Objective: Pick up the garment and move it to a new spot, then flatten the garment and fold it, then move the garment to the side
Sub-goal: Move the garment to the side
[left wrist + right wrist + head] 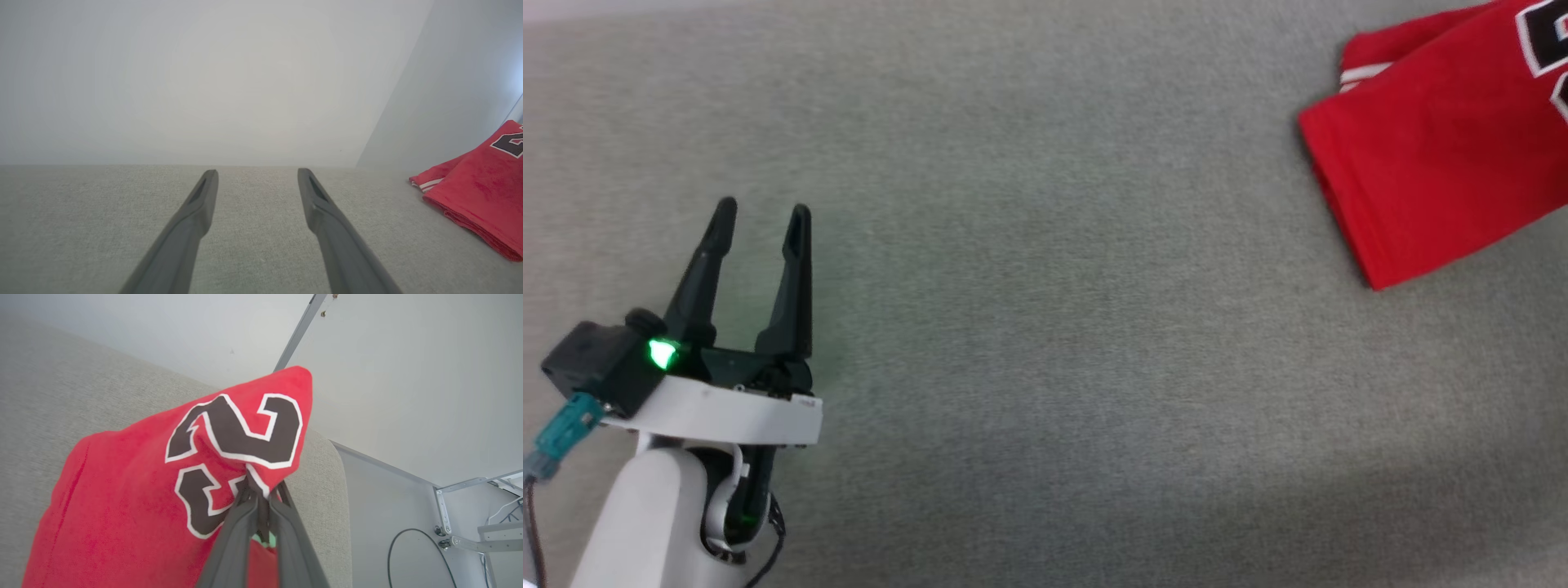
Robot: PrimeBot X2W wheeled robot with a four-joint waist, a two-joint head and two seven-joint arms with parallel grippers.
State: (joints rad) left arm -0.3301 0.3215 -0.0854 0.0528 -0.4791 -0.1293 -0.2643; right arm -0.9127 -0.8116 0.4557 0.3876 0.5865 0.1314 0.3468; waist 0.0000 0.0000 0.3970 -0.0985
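The garment (1437, 147) is a folded red jersey with black white-outlined figures, lying at the head view's upper right on the grey cloth surface (1045, 327). My right gripper (261, 490) is shut on the garment (135, 486), pinching a fold by the printed number and lifting that edge. My left gripper (764, 214) is open at the lower left, far from the jersey, with nothing between its fingers. From the left wrist, the left gripper (257, 173) hovers low over the cloth, and the garment (482, 192) lies to the right with a white striped trim showing.
The grey surface ends in a rounded corner (331, 465) beside the jersey. Beyond it are pale floor, a black cable (412, 547) and metal frame brackets (457, 522). A pale wall (204, 81) rises behind the surface's far edge.
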